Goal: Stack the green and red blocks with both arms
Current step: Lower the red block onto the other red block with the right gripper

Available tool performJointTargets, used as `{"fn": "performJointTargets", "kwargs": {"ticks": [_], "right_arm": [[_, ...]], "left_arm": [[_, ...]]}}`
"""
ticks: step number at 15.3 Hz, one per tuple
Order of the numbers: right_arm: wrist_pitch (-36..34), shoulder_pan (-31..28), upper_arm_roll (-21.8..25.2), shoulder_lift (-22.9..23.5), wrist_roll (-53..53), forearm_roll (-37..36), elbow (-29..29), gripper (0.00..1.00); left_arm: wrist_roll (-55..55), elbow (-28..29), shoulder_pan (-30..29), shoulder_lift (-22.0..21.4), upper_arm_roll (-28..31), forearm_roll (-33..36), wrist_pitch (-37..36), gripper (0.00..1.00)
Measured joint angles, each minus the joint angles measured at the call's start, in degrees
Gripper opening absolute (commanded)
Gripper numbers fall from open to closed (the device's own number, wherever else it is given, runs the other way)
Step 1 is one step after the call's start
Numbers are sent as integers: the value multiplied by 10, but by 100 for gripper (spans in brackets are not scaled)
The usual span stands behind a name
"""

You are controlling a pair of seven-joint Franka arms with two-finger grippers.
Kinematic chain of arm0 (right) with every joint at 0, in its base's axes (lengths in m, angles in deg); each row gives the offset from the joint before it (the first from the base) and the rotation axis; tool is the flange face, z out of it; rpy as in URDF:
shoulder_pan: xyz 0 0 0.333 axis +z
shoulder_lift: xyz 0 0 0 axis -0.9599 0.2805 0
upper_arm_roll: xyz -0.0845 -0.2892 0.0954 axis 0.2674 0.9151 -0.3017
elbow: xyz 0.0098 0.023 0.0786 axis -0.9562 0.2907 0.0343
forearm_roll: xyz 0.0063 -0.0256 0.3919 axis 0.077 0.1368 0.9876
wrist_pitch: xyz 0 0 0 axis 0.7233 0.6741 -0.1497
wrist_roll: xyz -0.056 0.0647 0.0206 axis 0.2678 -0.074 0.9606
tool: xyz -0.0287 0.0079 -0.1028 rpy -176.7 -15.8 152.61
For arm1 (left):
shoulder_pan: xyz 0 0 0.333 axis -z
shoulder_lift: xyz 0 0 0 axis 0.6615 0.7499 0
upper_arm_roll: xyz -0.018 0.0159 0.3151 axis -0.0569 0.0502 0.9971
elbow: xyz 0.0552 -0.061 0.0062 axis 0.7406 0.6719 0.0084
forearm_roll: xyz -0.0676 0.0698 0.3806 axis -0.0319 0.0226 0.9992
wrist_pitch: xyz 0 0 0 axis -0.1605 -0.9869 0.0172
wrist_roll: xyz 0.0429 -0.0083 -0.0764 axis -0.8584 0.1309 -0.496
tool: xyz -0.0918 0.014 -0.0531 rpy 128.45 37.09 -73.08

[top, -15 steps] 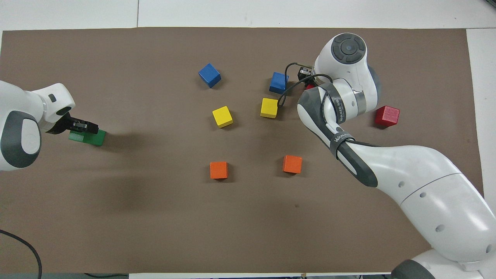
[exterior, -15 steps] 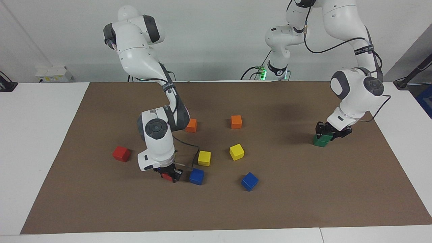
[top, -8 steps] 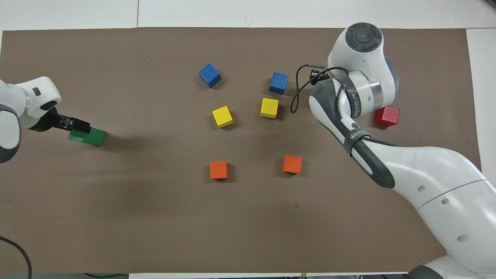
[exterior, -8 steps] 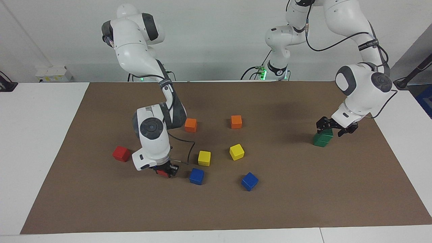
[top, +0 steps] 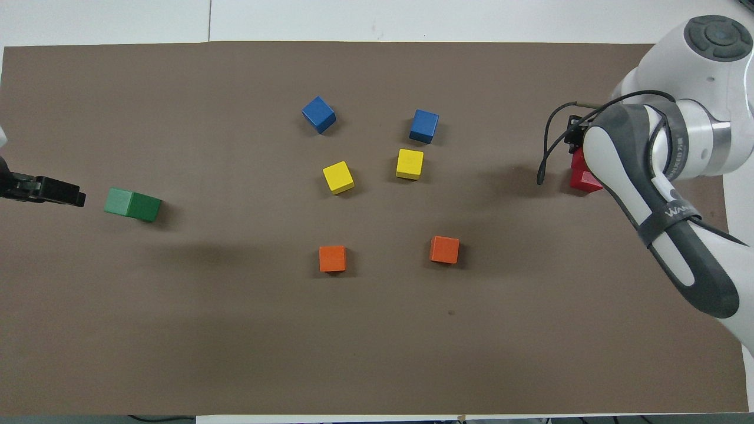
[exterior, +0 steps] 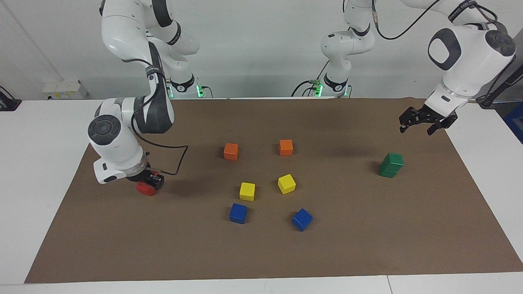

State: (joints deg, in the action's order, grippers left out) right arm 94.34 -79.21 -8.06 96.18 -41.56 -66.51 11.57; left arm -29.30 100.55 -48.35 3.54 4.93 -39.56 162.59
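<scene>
Here your brown mat [exterior: 367, 245] covers the white table [exterior: 41, 163] before a pale wall, the green blocks [exterior: 391, 165] stacked under your released left gripper [exterior: 423, 121], your right gripper [exterior: 152, 179] clenching one red block [exterior: 155, 178] over the other red block [exterior: 144, 188].

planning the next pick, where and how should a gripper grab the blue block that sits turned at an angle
Grip the turned blue block on two parallel side faces, coming straight down from above. It stands alone on the mat with open space all round, and its top is flat. Because it sits rotated compared with the other blue block, the wrist would probably need turning so the fingers meet flat faces, not corners.
</scene>
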Motion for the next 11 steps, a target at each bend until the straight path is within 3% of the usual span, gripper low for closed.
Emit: {"fn": "performJointTargets", "kwargs": {"ticks": [5,11], "right_arm": [[60,-39,0,-18,29,4,68,0],[97,-37,-3,-25,18,7,87,0]], "left_arm": [[-35,1,1,-10,-2,-1,-7,100],[-74,3,46,-3,33,-1,-20,100]]}}
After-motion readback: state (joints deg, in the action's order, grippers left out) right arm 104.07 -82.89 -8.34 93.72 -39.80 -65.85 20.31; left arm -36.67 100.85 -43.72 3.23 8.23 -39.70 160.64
